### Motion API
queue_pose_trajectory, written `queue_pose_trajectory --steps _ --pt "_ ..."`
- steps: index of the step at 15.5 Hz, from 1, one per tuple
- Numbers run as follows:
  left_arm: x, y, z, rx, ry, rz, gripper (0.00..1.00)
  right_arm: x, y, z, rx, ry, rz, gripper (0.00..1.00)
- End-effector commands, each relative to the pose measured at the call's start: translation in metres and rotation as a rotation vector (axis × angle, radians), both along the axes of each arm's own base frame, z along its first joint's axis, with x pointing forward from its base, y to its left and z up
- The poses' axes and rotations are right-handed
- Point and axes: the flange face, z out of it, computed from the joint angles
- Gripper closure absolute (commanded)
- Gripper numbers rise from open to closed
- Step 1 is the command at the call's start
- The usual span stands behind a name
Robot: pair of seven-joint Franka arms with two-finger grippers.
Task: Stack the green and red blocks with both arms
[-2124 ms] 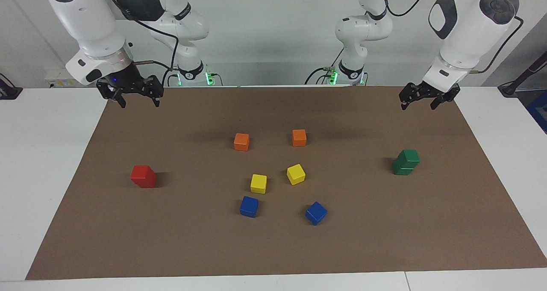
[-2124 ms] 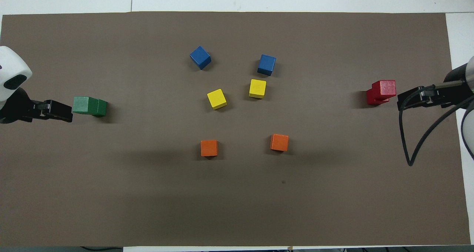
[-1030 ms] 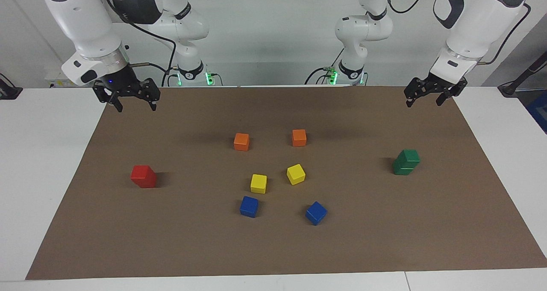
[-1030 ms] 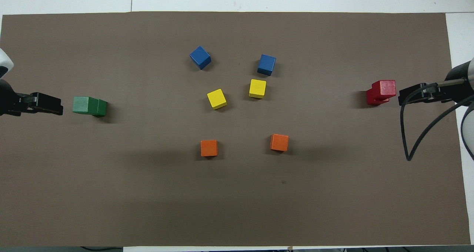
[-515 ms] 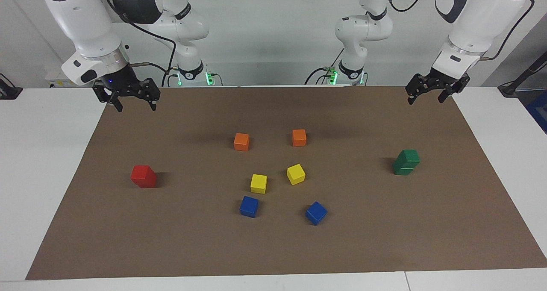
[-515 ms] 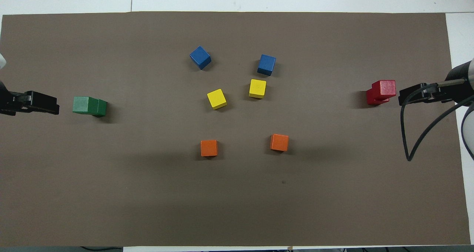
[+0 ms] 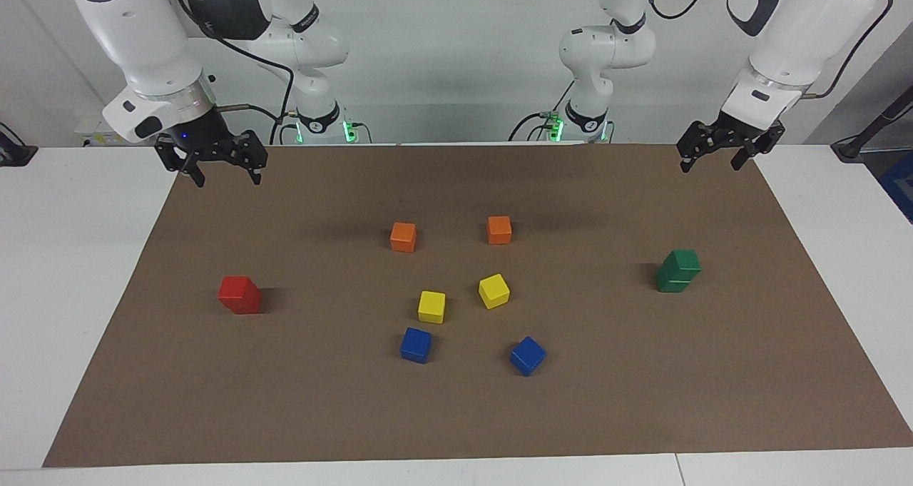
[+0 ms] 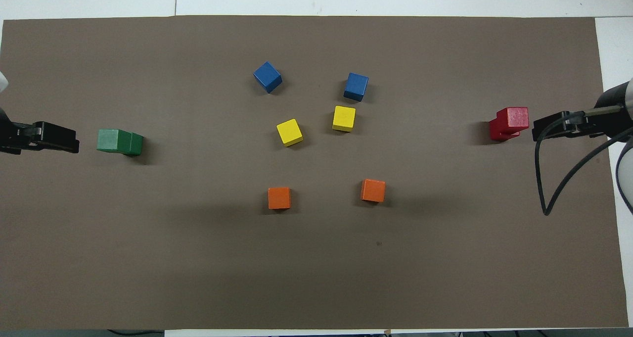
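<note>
White bench covered by a brown mat, with a pale wall at the robots' end. Green stack: two dark green blocks, one on the other with the upper one slightly offset, toward the left arm's end of the mat, at about 3 o'clock of the central cluster in the facing view. Red stack: two red blocks, one on the other, toward the right arm's end, at about 9 o'clock of the cluster in that view. Central cluster, all single and apart: two orange cubes nearest the robots, two yellow cubes in the middle, two blue cubes farthest from the robots. Left hand: raised over the mat, about midway along its own end, fingers spread, holding nothing. Right hand: raised over the mat, about midway along its own end, fingers spread, holding nothing.
</note>
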Motion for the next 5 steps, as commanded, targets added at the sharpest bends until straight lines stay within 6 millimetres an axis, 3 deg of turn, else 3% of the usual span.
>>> queue_pose_trajectory --steps 1,5 --pt "-0.0021 0.0004 0.0024 -0.008 0.006 0.015 0.0 -0.006 0.0007 0.0008 0.018 -0.017 0.003 0.0" --pt "-0.0025 0.0004 0.0014 -0.008 0.011 0.018 0.0 -0.0058 -0.0001 0.001 0.018 -0.018 0.003 0.0"
